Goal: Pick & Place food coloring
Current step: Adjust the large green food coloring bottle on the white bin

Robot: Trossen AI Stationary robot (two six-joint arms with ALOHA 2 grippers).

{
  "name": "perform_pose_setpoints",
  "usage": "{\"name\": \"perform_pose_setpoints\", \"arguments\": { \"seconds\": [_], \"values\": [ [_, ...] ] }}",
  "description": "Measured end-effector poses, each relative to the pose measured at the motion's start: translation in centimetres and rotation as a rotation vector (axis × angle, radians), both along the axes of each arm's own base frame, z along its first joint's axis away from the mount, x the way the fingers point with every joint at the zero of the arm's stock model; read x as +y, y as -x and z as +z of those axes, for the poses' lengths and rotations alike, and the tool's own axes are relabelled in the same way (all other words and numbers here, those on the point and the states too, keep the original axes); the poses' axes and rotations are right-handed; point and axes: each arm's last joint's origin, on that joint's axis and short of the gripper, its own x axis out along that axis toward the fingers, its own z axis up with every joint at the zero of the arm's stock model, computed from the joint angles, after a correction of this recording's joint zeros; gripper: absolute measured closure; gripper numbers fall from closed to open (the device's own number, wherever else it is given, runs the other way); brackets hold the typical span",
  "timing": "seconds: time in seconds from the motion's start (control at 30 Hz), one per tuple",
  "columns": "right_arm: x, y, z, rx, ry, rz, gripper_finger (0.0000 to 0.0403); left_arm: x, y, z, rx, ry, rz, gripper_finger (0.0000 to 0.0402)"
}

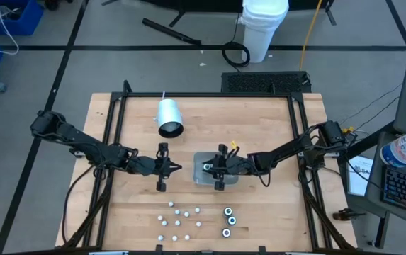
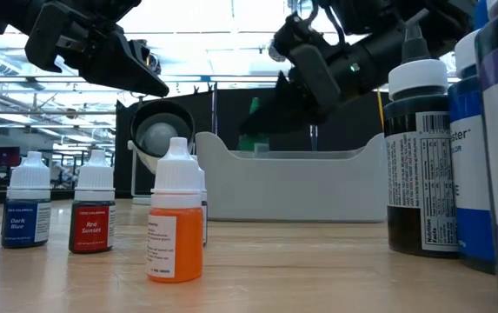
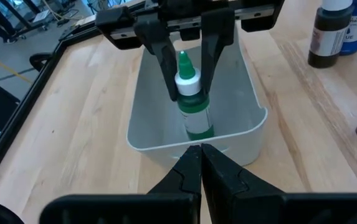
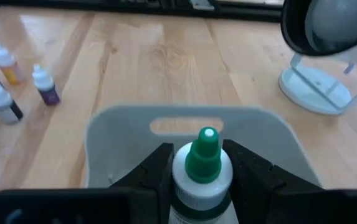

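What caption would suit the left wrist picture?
Right pincer holds a green food coloring bottle upright inside the grey tray.

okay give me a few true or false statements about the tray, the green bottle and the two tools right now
1. The right tool holds a green-capped bottle over the grey tray. True.
2. The left tool is gripping an orange bottle. False: it is shut on nothing and waits beside the tray.
3. The green-capped bottle lies flat on the table. False: it is upright between the right tool's fingers.
4. Small bottles stand on the table, outside the tray. True.
5. An orange bottle stands upright on the table. True.
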Motion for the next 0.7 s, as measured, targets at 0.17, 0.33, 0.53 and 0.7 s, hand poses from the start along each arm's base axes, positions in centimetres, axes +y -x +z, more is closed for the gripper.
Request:
{"name": "perform_pose_setpoints", "arguments": {
  "seconds": [0.17, 0.33, 0.53, 0.7],
  "values": [
    [0.1, -0.7, 0.8, 0.021, 0.005, 0.000, 0.0292, 0.0, 0.0, 0.0, 0.000, 0.002, 0.001, 0.0382],
    [0.0, -1.6, 1.9, 0.046, 0.029, 0.000, 0.0292, 0.0, 0.0, 0.0, 0.000, 0.002, 0.001, 0.0382],
    [-1.3, -2.1, 2.4, 0.063, 0.035, -0.035, 0.0290, 0.0, 0.0, 0.0, 0.000, 0.002, 0.001, 0.0382],
    [-2.2, -2.2, 2.3, 0.064, 0.018, -0.066, 0.0289, 0.0, 0.0, 0.0, 0.000, 0.002, 0.001, 0.0382]
  ]
}}
